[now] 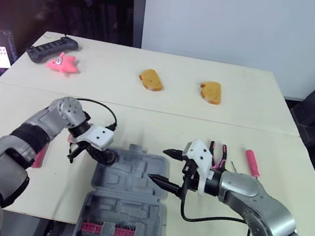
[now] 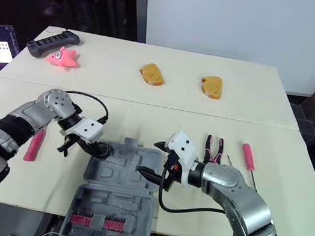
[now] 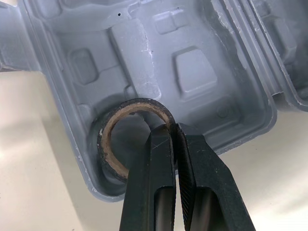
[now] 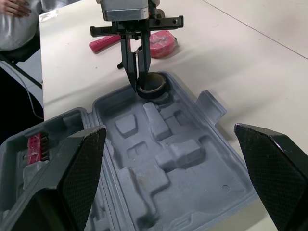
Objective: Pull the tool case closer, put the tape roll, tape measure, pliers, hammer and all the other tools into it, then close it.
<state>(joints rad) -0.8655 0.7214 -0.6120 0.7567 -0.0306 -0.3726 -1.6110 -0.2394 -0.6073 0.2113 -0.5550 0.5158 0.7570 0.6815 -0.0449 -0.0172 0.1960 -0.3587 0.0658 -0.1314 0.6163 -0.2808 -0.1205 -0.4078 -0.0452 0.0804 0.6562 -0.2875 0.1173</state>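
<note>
1. Step in hand: stowing the tape roll. The grey moulded-plastic tool case [image 1: 126, 192] lies open on the pale bench [image 1: 236, 120], at its near edge.
2. Black tape roll with a brown cardboard core [image 3: 130, 139]: a short ring with a scuffed rim, sitting in the round pocket at one corner of the case's tray. Whether it is fully seated cannot be told.
3. Left gripper [image 3: 174, 130]: fingers clamped on the roll's wall, one inside the ring and one outside.
4. Right gripper [image 1: 164, 167]: fingers wide apart and holding nothing, hovering over the case's tray.
5. Next move, as judged: part the left fingers and lift straight clear of the pocket without dragging the roll out.
6. Outside the case:
   - pink-and-black pliers [image 1: 218, 155] and a pink-handled screwdriver [image 1: 251, 162] on its right;
   - a red tape measure [image 4: 161, 43] on its left.
</note>
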